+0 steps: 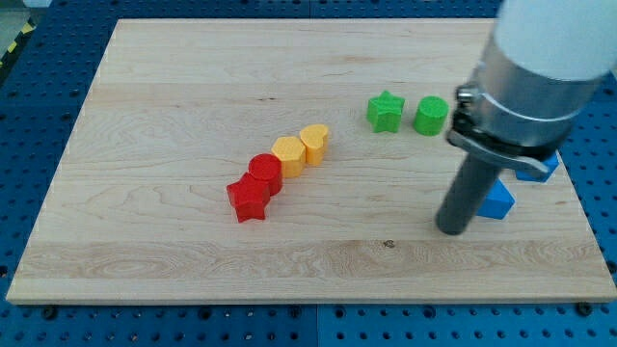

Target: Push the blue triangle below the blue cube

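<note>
My tip (pixel 451 231) rests on the wooden board (pixel 193 77) at the view's right. The blue triangle (pixel 498 201) lies just to the right of the rod, touching or nearly touching it, with its left side hidden by the rod. The blue cube (pixel 540 170) sits up and to the right of the triangle, near the board's right edge. The arm's body covers most of the cube. The two blue blocks are close together.
A green star (pixel 385 111) and a green cylinder (pixel 431 115) sit side by side above my tip. A diagonal row in the middle holds a yellow heart (pixel 314 143), an orange hexagon (pixel 288 154), a red cylinder (pixel 265 173) and a red star (pixel 250 199).
</note>
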Controlling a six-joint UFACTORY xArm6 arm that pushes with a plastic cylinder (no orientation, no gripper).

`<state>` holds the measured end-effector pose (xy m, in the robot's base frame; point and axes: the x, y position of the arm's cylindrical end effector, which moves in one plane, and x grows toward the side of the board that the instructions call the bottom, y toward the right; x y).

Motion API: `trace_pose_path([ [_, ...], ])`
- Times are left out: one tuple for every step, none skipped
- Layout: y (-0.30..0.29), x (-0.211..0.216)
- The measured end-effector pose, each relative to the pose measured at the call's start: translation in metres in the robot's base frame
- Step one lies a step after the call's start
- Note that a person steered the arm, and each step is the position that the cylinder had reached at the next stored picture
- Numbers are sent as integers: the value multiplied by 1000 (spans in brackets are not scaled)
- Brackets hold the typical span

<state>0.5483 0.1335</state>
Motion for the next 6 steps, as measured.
trace_pose_path([
  [-5,-23],
  [14,-35],
  [44,-36],
  [79,-34],
  [95,-29],
  [61,-42],
])
